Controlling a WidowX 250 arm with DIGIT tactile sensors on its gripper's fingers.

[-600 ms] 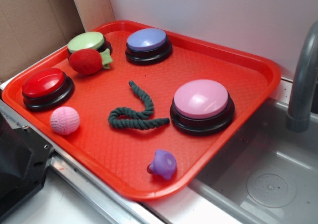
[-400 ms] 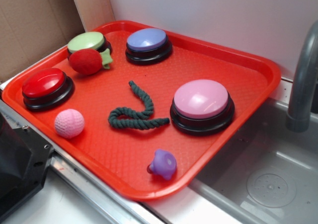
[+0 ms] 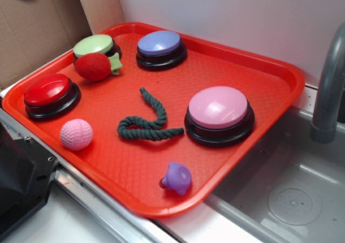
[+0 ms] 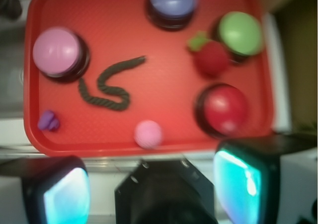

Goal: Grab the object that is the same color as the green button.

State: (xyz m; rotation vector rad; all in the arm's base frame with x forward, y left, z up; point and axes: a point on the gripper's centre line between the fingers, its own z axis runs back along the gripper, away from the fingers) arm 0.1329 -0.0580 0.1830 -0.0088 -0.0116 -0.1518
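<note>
Exterior view: you see the dark green rope [image 3: 146, 123] lying curled at the middle of the red tray [image 3: 253, 70], just beside the pink button [image 3: 218, 113]. The green button [image 3: 95, 46] sits at the far corner, touching the red plush strawberry [image 3: 95, 66]. The jaws are hardly in view here.

Wrist view: you see the jaws [image 4: 151, 184] released, empty, outside the tray's near rim. The rope [image 4: 110, 84] lies ahead of them, slightly left; the green button [image 4: 240, 33] lies far ahead, right.
</note>
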